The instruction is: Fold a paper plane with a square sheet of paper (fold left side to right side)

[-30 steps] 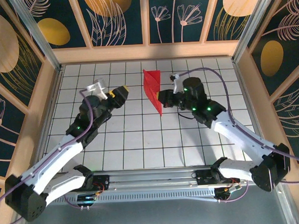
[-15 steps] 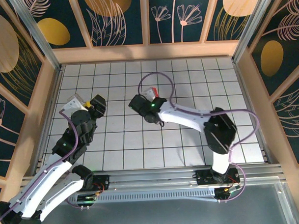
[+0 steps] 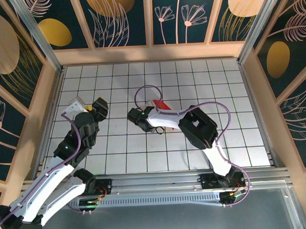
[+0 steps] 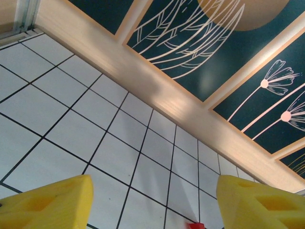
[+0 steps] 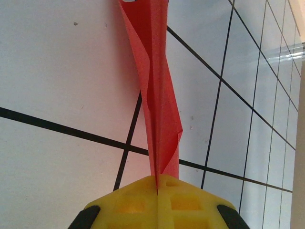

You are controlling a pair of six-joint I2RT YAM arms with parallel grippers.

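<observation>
The square sheet of paper is folded into a slim red paper plane [image 5: 155,86] with layered flaps and a centre crease. It sticks out of my right gripper [image 5: 157,183], whose yellow pads are shut on its near end, close above the white grid floor. From above, a small part of the red paper [image 3: 161,105] shows beside the right gripper [image 3: 157,109] near the middle of the floor. My left gripper [image 3: 95,105] hangs apart at the left, open and holding nothing. In the left wrist view, bare tiles lie between the left gripper's [image 4: 153,195] fingers, and a red tip [image 4: 195,225] peeks in at the bottom edge.
A wooden wall [image 3: 151,53] borders the white grid floor [image 3: 144,150] at the back, with more walls on both sides. The right arm's elbow [image 3: 198,128] is bent over the floor's centre right, its purple cable [image 3: 147,88] looping above the wrist.
The right arm has folded in and come down toward the floor, carrying the red paper with it. The left arm has pulled back to the left, and its jaws have widened a little.
</observation>
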